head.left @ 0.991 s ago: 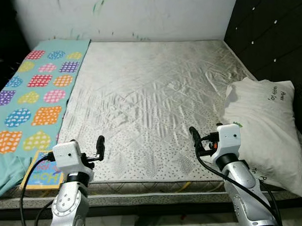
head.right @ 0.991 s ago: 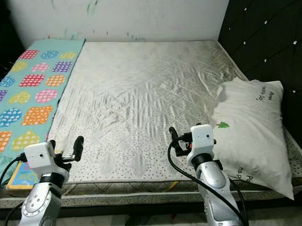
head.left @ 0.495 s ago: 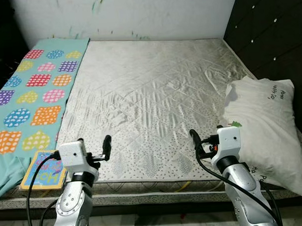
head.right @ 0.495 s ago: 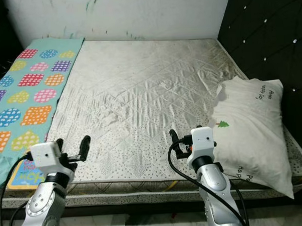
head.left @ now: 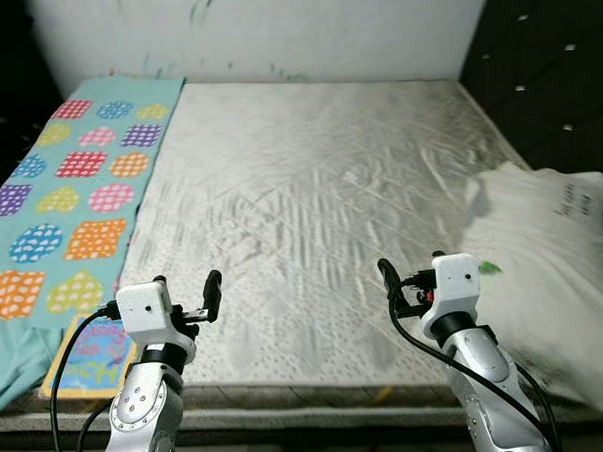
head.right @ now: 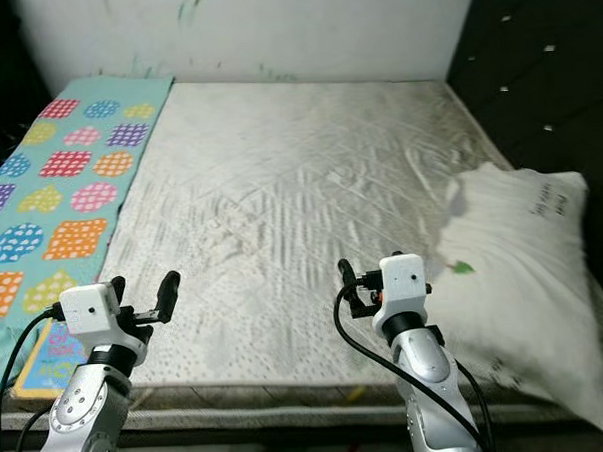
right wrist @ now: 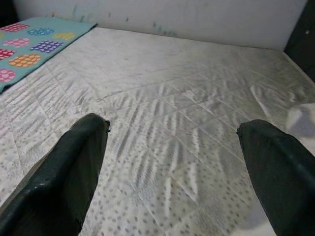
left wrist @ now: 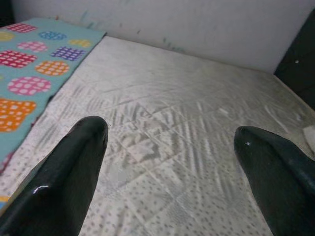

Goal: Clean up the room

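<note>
Compared with a second ago, the whole scene has slid rightward in the head views, so the camera has turned, while both arms sit in much the same pose near the bottom of the frame. Both sets of jaws are released, holding nothing: the left gripper (left wrist: 167, 147) and right gripper (right wrist: 172, 147) each show two black fingers spread wide over bare mattress (head.left: 310, 186), which suits a robot surveying before it commits to a pick. Outward from them, a white pillow (head.left: 553, 265) lies askew at the right edge of the frame against the dark headboard (head.left: 555, 65), likely needing straightening. At lower left a colourful book (head.left: 87, 350) rests beside the patterned turquoise blanket (head.left: 60, 186), probably the nearest thing to tidy.
</note>
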{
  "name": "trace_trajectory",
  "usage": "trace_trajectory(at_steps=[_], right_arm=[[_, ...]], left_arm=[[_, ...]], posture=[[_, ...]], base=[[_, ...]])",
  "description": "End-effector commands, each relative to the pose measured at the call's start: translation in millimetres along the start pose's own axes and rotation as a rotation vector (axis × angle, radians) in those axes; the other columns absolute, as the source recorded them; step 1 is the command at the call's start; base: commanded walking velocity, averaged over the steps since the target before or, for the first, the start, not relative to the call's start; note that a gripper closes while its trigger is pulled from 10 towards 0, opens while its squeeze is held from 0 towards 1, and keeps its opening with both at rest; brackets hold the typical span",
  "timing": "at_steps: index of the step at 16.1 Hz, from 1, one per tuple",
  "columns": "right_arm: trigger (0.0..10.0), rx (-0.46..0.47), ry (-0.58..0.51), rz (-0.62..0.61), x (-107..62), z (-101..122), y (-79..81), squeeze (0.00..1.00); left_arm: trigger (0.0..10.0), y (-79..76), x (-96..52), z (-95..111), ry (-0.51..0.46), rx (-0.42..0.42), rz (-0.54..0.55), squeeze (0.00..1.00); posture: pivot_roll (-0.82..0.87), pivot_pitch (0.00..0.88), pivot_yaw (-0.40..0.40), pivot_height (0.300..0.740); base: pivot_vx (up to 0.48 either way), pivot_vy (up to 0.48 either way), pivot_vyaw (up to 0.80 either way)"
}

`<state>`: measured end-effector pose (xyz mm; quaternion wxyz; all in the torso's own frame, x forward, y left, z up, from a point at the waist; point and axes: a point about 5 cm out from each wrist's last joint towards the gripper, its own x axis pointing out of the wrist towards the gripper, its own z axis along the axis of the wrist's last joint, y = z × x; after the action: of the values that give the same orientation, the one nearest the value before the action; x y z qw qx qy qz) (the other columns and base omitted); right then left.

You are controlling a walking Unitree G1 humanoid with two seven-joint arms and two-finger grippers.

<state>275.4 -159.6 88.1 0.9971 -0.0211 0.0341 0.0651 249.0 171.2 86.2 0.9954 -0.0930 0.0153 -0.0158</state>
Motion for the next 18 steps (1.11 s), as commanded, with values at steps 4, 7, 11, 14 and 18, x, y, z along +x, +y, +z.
trace_trajectory(at_steps=[4,7,11,14,18], right_arm=[[10.0,-0.008,-0.012,0.0,1.0,4.1,0.0,0.0],[10.0,-0.011,-0.011,0.0,1.3,4.1,-0.3,0.0],[10.0,-0.015,-0.006,0.0,0.7,2.5,-1.4,0.0],[10.0,-0.013,-0.008,-0.003,1.8,3.2,-1.0,0.0],[10.0,-0.014,-0.006,0.001,0.6,2.1,-0.9,0.0]], left_arm=[[10.0,0.0,0.7,0.7,0.005,0.013,-0.005,0.0],[10.0,1.7,1.7,-1.1,0.021,0.015,0.014,0.0],[10.0,2.3,1.6,-1.6,0.023,0.024,0.023,0.0],[10.0,0.8,1.6,-2.4,0.026,0.017,0.025,0.0],[10.0,0.2,1.4,-3.6,0.026,0.008,0.032,0.0]], posture=[[-0.08,0.054,-0.012,0.74],[-0.09,0.062,-0.011,0.74],[-0.09,0.06,-0.011,0.74],[-0.09,0.053,-0.013,0.74],[-0.09,0.046,-0.015,0.74]], base=[[0.338,0.0,0.0],[0.0,0.0,0.0],[0.0,0.0,0.0],[0.0,0.0,0.0],[0.0,-0.309,0.0]])
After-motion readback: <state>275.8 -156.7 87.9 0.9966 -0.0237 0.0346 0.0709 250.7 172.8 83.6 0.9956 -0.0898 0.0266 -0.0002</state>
